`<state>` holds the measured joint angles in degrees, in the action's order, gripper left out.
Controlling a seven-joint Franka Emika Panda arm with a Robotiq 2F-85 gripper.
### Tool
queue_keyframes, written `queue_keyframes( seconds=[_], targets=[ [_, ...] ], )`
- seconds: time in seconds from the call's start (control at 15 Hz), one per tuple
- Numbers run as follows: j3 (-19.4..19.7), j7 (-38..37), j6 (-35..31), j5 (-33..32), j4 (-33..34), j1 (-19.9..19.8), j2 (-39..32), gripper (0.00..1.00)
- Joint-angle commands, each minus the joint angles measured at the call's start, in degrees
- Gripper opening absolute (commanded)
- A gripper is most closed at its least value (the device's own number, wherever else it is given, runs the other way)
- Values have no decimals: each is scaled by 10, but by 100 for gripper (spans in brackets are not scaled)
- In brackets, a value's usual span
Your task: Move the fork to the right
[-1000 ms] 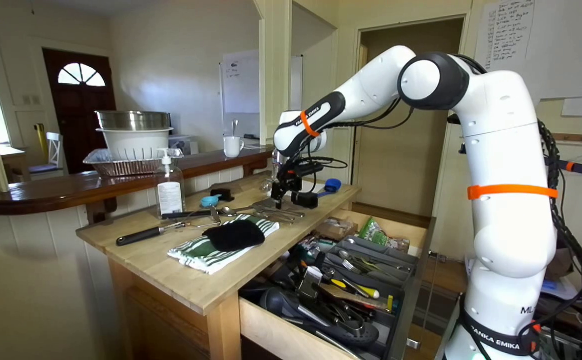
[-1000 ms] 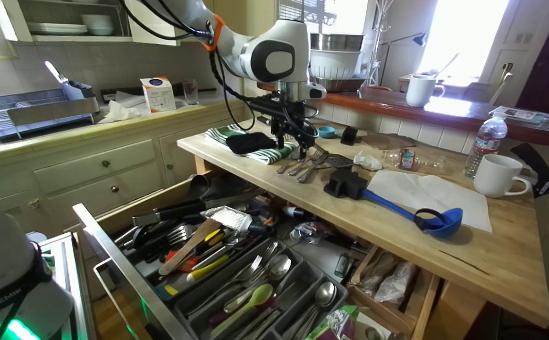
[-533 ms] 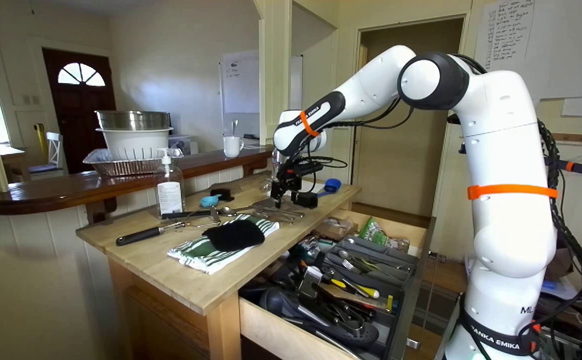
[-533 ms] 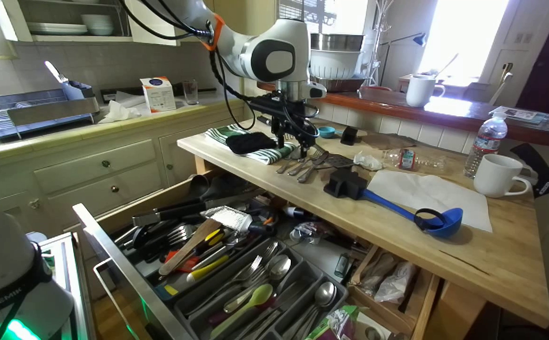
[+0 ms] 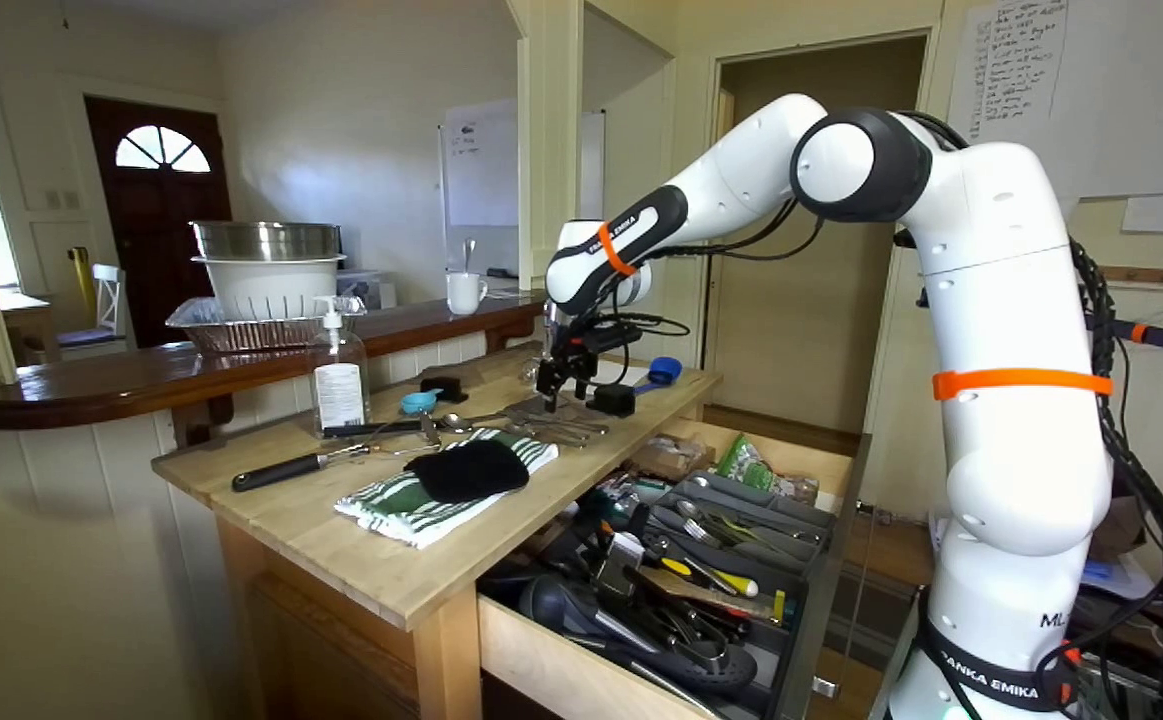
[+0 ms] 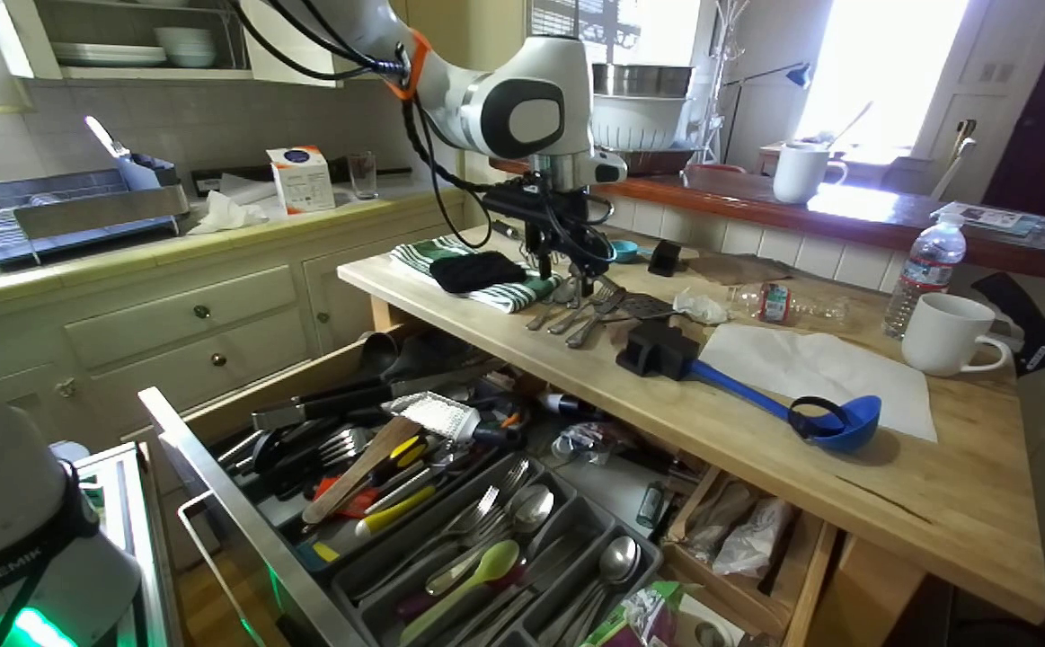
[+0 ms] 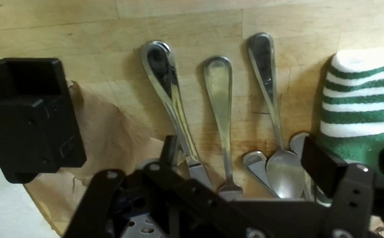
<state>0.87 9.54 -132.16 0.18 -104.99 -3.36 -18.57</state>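
Silver cutlery lies on the wooden table below my gripper (image 7: 246, 157). In the wrist view a fork (image 7: 219, 86) lies in the middle, handle toward the top; its tines are hidden behind the gripper. Left of it a knife (image 7: 198, 173) lies with another handle overlapping it. Right of it is a spoon (image 7: 286, 173) on further handles. Fork tines (image 6: 610, 289) show in an exterior view, right of the gripper (image 6: 566, 277). The gripper also shows in an exterior view (image 5: 563, 395). Its fingers are wide apart with nothing between them, above the cutlery.
A striped towel (image 6: 522, 295) with a black cloth lies beside the cutlery. A black holder with a blue ladle (image 6: 738, 386), a slotted spatula (image 6: 643, 306) and white paper (image 6: 832, 368) lie on the other side. An open drawer (image 6: 243, 530) full of utensils stands below the table edge.
Over the last half second my gripper has shifted a little away from the drawer side. The cutlery has not visibly moved.
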Motion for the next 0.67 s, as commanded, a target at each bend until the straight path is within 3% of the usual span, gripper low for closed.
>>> queue_keyframes(
  seconds=[0.0, 0.13, 0.6],
  targets=[
    [-4, 17, -27, 2, 15, -4, -23, 90],
    [-6, 26, -37, 4, 17, -5, -32, 75],
    [-21, 56, -89, 14, 27, -11, -61, 65]
  ],
)
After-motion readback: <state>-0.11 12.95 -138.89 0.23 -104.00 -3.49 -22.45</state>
